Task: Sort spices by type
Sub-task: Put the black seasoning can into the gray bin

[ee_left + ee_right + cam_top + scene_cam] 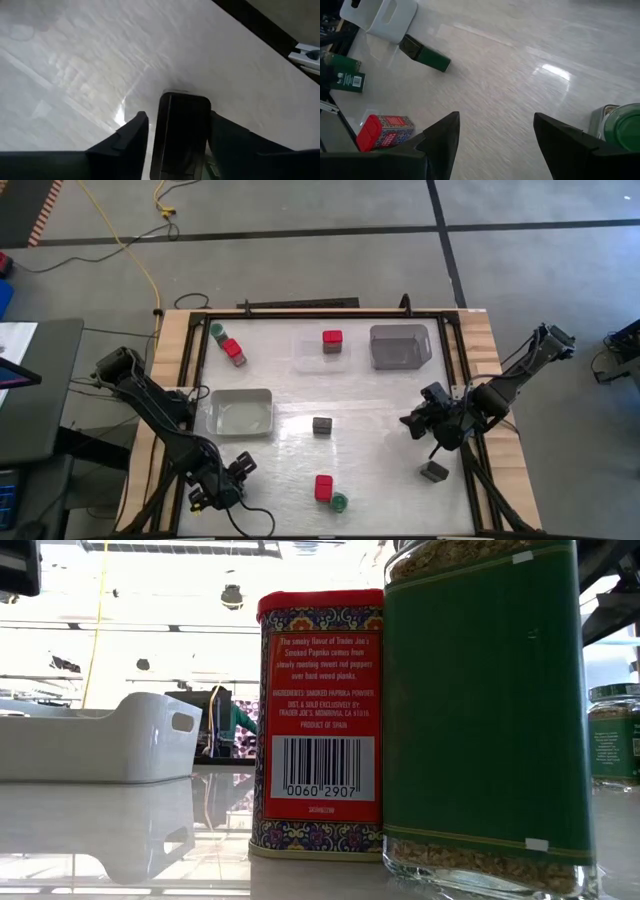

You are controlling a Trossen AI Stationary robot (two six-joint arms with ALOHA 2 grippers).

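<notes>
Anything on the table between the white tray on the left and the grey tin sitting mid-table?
No. In the high view the stretch from the white tray to the grey tin is bare table.

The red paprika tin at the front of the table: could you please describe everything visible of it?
The red paprika tin stands upright at the table's near edge, a square block with a red lid, an ornate patterned border, a red label and a barcode. The green-lidded jar stands close beside it; contact is unclear. No gripper is near it.
</notes>
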